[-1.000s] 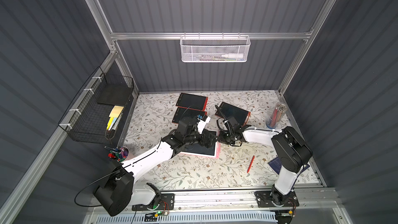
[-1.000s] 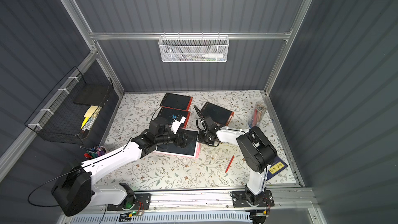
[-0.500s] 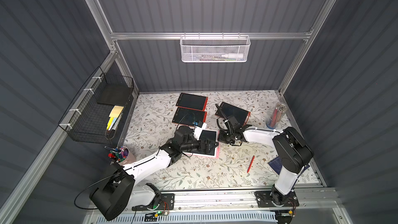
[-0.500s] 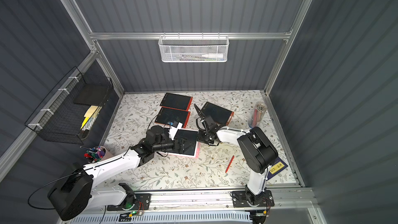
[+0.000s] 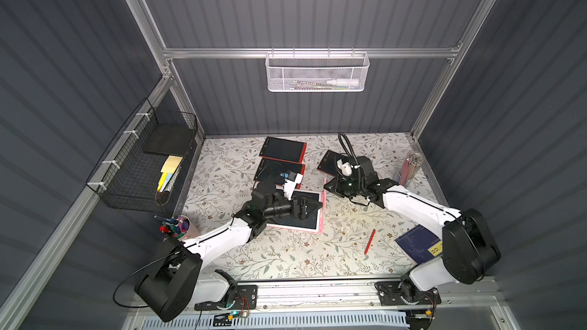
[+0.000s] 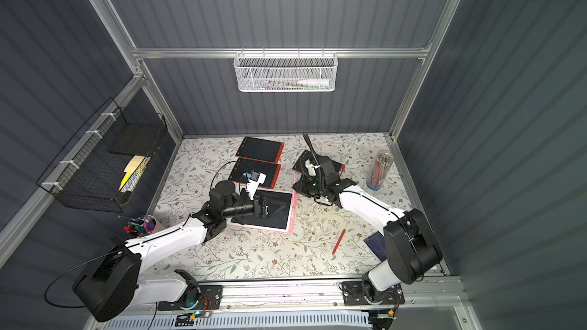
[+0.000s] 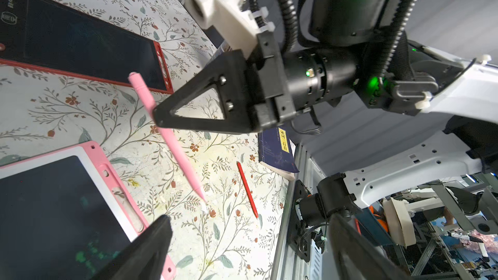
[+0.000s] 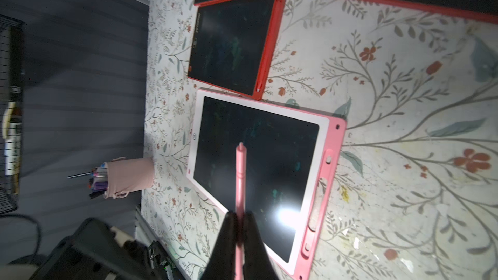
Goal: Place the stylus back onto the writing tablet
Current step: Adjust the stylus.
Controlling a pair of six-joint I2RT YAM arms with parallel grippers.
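Note:
The pink stylus point(image 7: 175, 144) hangs slanted over the floral table, just right of the pink writing tablet point(image 5: 322, 214). My right gripper point(image 8: 239, 219) is shut on the stylus point(image 8: 240, 179), also seen in the left wrist view point(image 7: 159, 118). The stylus tip points down clear of the table beside the tablet's pink rim point(image 8: 331, 144). My left gripper point(image 5: 313, 207) hovers open over the tablet's dark screen point(image 6: 279, 214), with nothing between its wide-apart fingers point(image 7: 151, 249).
Three red-rimmed tablets point(image 5: 282, 150) lie behind the pink one. A red pen point(image 5: 369, 242) and a blue book point(image 5: 416, 242) lie front right. A clear pencil cup point(image 5: 411, 168) stands far right, a pink marker cup point(image 5: 179, 228) front left. A black wire basket point(image 5: 143, 166) hangs on the left wall.
My left arm has hardly moved, its open gripper staying over the pink tablet. The right gripper has lifted the stylus higher.

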